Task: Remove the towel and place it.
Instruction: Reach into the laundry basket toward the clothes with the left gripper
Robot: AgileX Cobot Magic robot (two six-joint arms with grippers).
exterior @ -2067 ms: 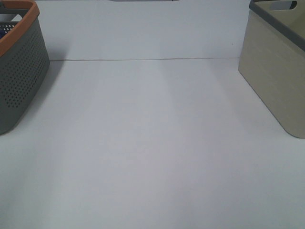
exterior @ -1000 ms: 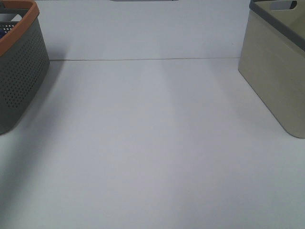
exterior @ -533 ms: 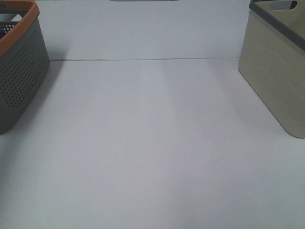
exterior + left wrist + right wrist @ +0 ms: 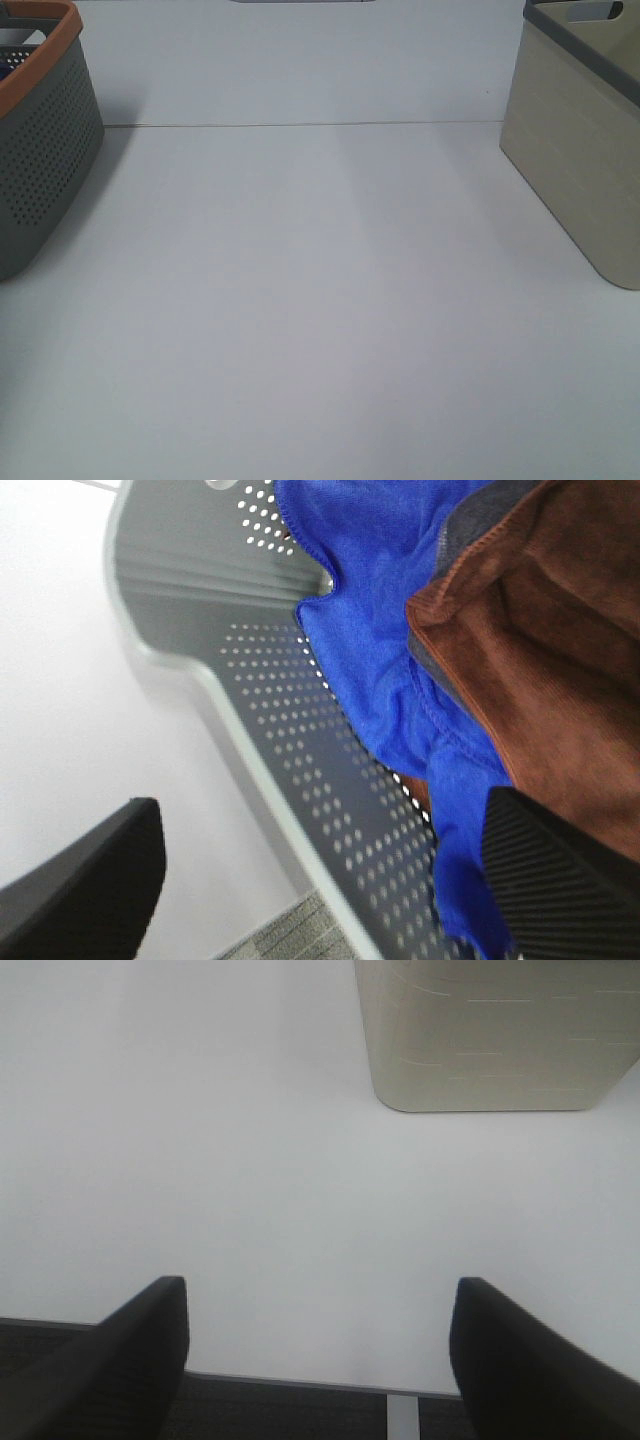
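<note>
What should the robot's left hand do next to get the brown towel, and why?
Probably slide the left gripper sideways until it is fully over the towel. It is open, but one finger hangs over the towel's edge while the other sits outside the gray basket, above the table. Lowering from here would likely straddle the basket wall. A blue cloth lies right beside the towel.

The towel [image 4: 560, 670] is dark reddish-brown, just beside the black, finely ribbed left fingers [image 4: 560, 880]. Next to it, a cloth [image 4: 380, 610] is vivid blue. The basket [image 4: 45, 160] is grey, patterned with rows of small holes, and has an orange rim. Beyond the black right fingers [image 4: 520, 1360], the bin [image 4: 495, 1030] is beige with faint brick-like lines and has a dark grey rim. The tabletop [image 4: 320, 300] is plain white.
</note>
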